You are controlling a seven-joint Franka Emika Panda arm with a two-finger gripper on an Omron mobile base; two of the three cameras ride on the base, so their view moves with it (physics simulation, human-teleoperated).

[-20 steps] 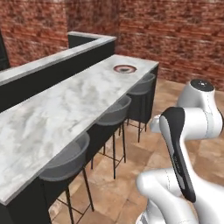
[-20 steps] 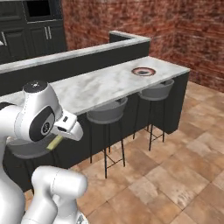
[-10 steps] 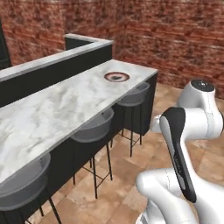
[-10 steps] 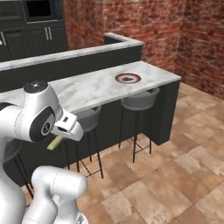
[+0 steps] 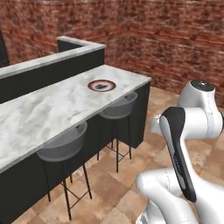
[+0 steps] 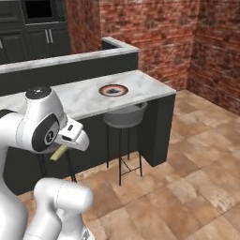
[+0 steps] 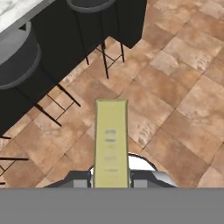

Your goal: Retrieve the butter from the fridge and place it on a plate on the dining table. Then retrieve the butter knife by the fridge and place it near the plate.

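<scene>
Hand view has the butter [image 7: 111, 142] pinched between the two fingers, sticking straight out from the gripper [image 7: 111, 181] as a long pale-yellow stick with faint print on it. It hangs over open brown tile floor [image 7: 175, 87], touching nothing else. Same stick pokes out under the hand in the right base view [image 6: 58, 152], held low in front of the robot's body and clear of the table edge.

Left base view shows the dining table [image 5: 52, 109] running away on the left with its far square corner [image 5: 148, 79] near the brick wall [image 5: 175, 43]. The plate [image 5: 101, 85] sits close to that far end, a bit back from the front edge (bare marble all around it). Two grey stools [image 5: 64, 143] are tucked under the front edge, seats just below the top.

Floor on the robot's side of the table is wide open out to the brick walls. Behind the table is a raised dark ledge [image 6: 70, 63] with a pale top, and dark cabinets [image 6: 33, 33] further back.
</scene>
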